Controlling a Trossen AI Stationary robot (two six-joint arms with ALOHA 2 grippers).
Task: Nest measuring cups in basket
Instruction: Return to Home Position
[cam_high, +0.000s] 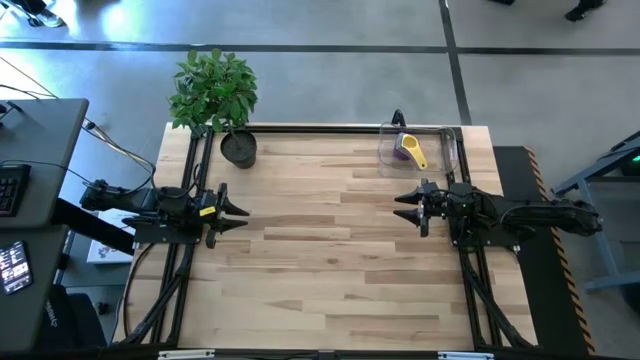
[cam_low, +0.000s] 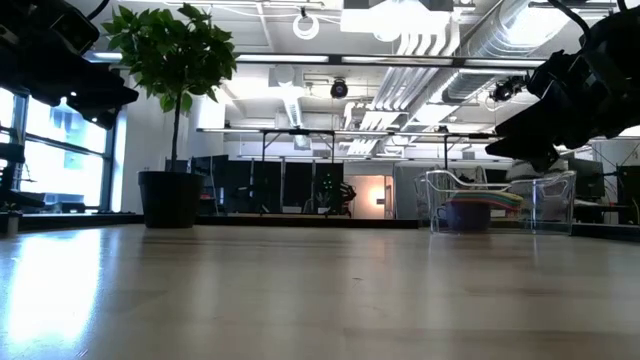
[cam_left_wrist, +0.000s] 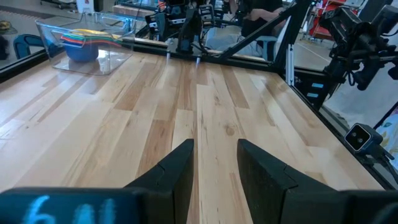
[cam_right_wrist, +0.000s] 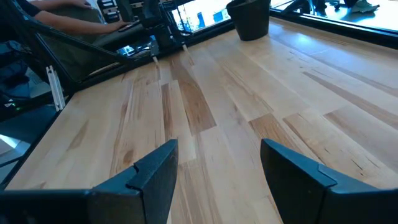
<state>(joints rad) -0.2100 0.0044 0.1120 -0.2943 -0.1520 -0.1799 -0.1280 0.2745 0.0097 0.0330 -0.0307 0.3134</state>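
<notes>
Pale wooden planks make up the table (cam_high: 330, 260), and an open office is seen beyond it in the low view. At the left side, the left gripper (cam_high: 236, 213) is held over the wood, its fingers (cam_left_wrist: 177, 174) parted by a narrow gap with nothing between them. A potted plant (cam_high: 215, 90) stands at the far edge near it. Toward the right, the right gripper (cam_high: 408, 207) is held likewise, its fingers (cam_right_wrist: 155, 177) spread wide and empty. At the far right corner the basket (cam_high: 452, 140) is found, and the measuring cups (cam_high: 408, 150) are seen nested inside it as 1 stack, coloured rims layered, yellow uppermost with its handle sticking out. Nesting is judged complete. Only the retreat of both arms to rest is in hand, for which nothing need be gripped and the basket need only be avoided.
</notes>
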